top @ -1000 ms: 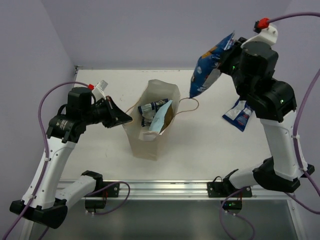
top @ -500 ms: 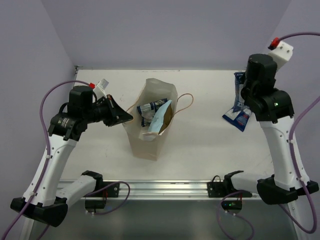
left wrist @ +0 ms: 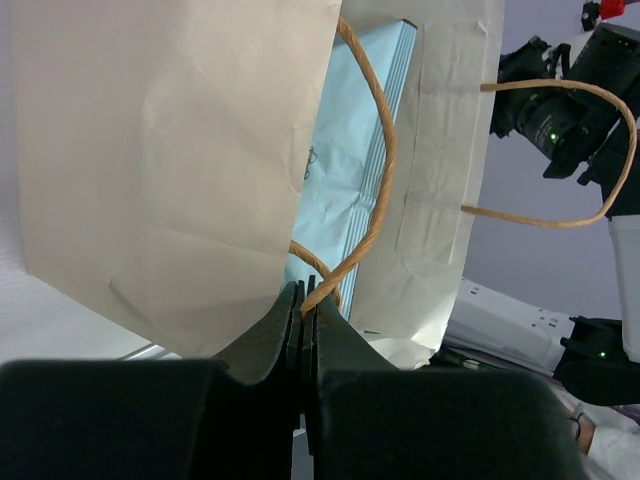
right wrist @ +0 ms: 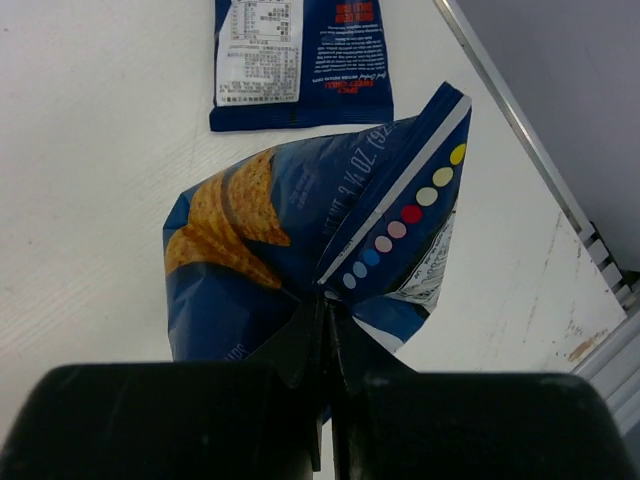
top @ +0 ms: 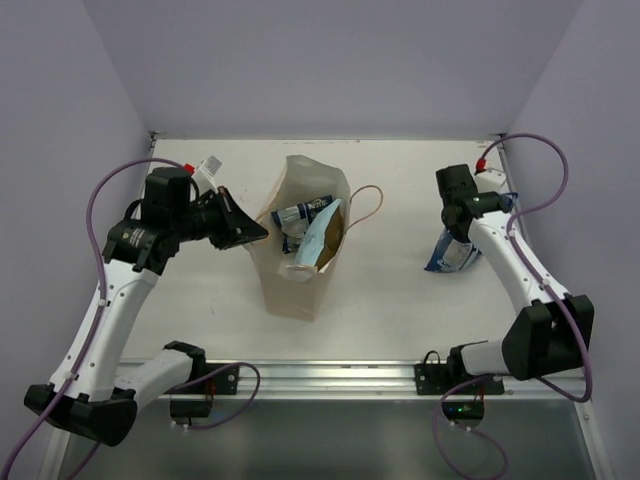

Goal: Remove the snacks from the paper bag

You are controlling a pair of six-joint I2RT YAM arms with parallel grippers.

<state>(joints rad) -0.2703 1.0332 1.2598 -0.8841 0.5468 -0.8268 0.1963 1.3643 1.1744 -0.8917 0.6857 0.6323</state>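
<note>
White tabletop (top: 390, 290) fills the scene, closed in by lilac walls (top: 330, 70). Near its middle stands the paper bag (top: 290, 280), its mouth open upward. At the bag's left rim the left gripper (left wrist: 303, 297) has its jaws pressed together on a brown cord handle (left wrist: 380, 170); the wrist view shows the cord pinched right at the fingertips. Inside the bag, a light blue packet (top: 322, 238) leans toward the right wall, and just beyond it lies a dark blue and white packet (top: 303, 213). The bag's second handle (top: 370, 205) loops out over the table on its right side. Well to the right of the bag, the right gripper (right wrist: 323, 300) is low at the table, jaws clamped on a folded edge of a dark blue chip bag (right wrist: 250, 250) printed with golden chips. Farther from the paper bag again, another dark blue packet (right wrist: 300, 60) lies flat on the table, its white label panel up.
</note>
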